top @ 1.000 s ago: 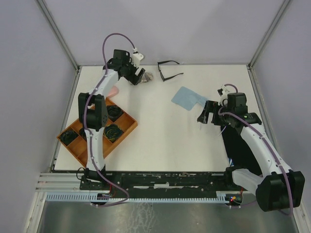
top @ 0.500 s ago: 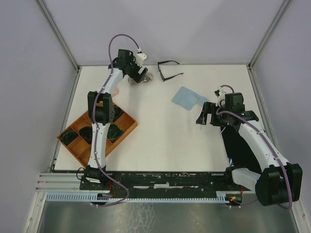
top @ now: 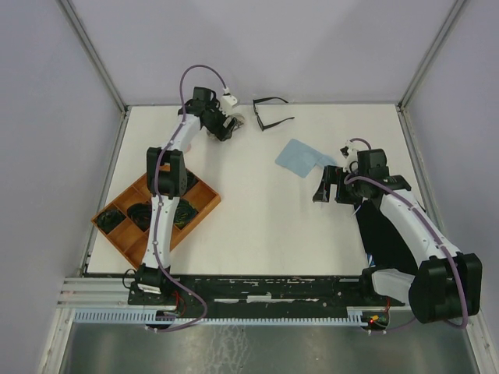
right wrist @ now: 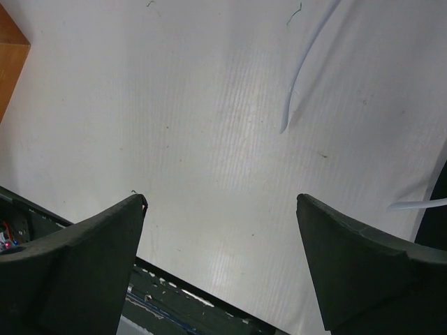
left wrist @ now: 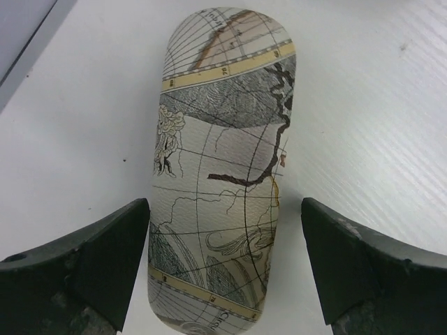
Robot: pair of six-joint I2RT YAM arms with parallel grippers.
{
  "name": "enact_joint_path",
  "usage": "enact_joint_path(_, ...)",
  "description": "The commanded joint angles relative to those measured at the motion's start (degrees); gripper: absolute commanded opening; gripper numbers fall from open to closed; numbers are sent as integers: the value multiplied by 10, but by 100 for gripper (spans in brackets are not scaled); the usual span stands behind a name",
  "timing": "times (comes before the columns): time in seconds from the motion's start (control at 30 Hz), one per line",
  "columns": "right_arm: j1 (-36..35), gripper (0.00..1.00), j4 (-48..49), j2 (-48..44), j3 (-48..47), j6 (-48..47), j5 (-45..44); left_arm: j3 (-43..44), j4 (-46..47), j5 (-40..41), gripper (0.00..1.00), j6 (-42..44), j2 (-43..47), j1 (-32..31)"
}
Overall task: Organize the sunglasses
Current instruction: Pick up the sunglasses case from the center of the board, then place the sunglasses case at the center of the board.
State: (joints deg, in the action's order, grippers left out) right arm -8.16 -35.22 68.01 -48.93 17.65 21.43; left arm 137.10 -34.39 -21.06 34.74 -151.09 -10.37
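Observation:
A pair of sunglasses with a thin black frame lies open at the back of the table. Coiled black cables sit in compartments of the orange tray at the left. My left gripper reaches to the far back left and stands open around the near end of a map-patterned case. The case lies flat between the fingers, with a gap on its right side. My right gripper hangs open over bare table right of centre, with nothing between its fingers.
A light-blue cloth lies between the thin-framed pair and my right gripper. A white cable crosses the right wrist view, and a corner of the orange tray shows at that view's left edge. Walls enclose the table at the back and sides.
My left gripper has come down toward the table and now straddles the patterned case. My right gripper has barely moved. Both stayed open.

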Motion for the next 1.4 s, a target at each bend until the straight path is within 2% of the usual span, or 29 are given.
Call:
enact_joint_path(0.0,-6,97,7,6,-17,-9,13,27,-11,-21,88,24,-4,1)
enact_joint_path(0.1,-7,97,5,5,-18,-8,11,25,-13,-31,73,18,2,1)
enact_joint_path(0.3,-8,97,4,-3,-17,-7,7,4,-13,-50,55,-10,29,0)
enact_joint_path(0.4,-8,97,7,-7,-16,-3,5,-6,-13,-45,43,-51,52,-3)
enact_joint_path(0.43,-7,97,9,-7,-15,-2,5,-12,-12,-46,38,-68,63,-5)
enact_joint_path(0.57,-8,97,24,-20,-7,21,-6,-84,47,-41,5,-196,140,-13)
enact_joint_path(0.63,-8,97,41,-31,1,37,-8,-147,93,-43,3,-268,196,-20)
enact_joint_path(0.7,-9,97,55,-40,7,58,-15,-245,165,-39,3,-319,263,-38)
enact_joint_path(0.73,-9,97,62,-44,10,67,-19,-314,215,-18,3,-336,297,-52)
enact_joint_path(0.8,-8,97,69,-54,15,90,-28,-389,259,33,3,-355,355,-85)
enact_joint_path(0.93,-8,97,73,-75,24,134,-74,-465,266,95,3,-424,418,-147)
enact_joint_path(1.07,-8,98,70,-100,35,175,-130,-544,251,195,3,-485,474,-222)
enact_joint_path(1.27,-7,98,56,-129,54,189,-179,-670,235,328,3,-537,521,-358)
enact_joint_path(1.37,-7,98,56,-143,70,186,-178,-732,252,365,3,-572,547,-414)
